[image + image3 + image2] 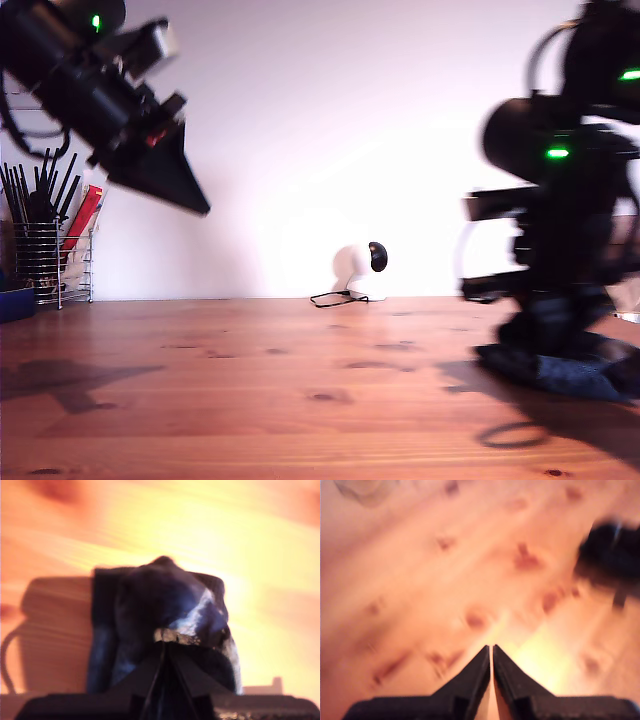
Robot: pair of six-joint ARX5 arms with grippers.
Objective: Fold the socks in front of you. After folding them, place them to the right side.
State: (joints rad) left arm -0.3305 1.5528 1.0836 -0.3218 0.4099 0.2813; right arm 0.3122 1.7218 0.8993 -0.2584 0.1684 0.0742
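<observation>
Wire basket (45,265) holds dark utensils; second pincer (164,647) clamps socks (155,610).

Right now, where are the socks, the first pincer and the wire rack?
socks (560,372): exterior view, blue-grey fabric lying on the table.
my first pincer (491,650): first wrist view, its closed tips.
wire rack (45,262): exterior view, its front wires.

look: socks (560,368) dark blue-grey knit, paler patch showing in the second wrist view (150,605)
state: bunched, folded heap
place: on the wood, lower right of the exterior view
</observation>
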